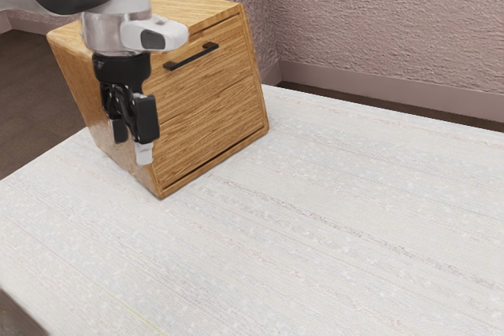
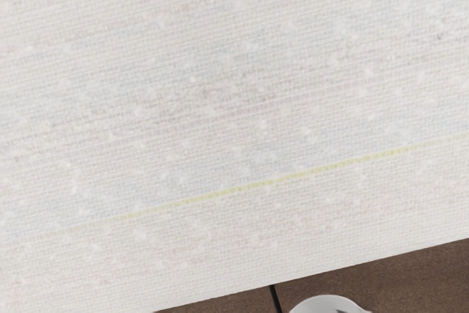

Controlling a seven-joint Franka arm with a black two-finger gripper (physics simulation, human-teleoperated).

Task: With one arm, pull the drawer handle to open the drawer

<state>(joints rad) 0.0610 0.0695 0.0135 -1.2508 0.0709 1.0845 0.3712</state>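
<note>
Light: we record bright, even, diffuse illumination. The whitish, fine-grained tabletop (image 1: 354,226) (image 2: 220,108) reads pale and matte in both views. A thin soft shadow sits under the honey-coloured wooden drawer cabinet (image 1: 206,108); the dark brown floor (image 1: 31,100) lies dimmer.

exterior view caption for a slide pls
Franka arm hanging before a wooden cabinet on a white table, black drawer handle untouched

We find the boxy wooden drawer cabinet (image 1: 209,108) on the pale cloth-textured table (image 1: 331,218), far toward the exterior view's left, before the rough pink wall (image 1: 378,13). Its black bar handle (image 1: 190,56) sits on the upper front. Our black two-finger gripper (image 1: 131,147) hangs before the cabinet's corner.
</note>
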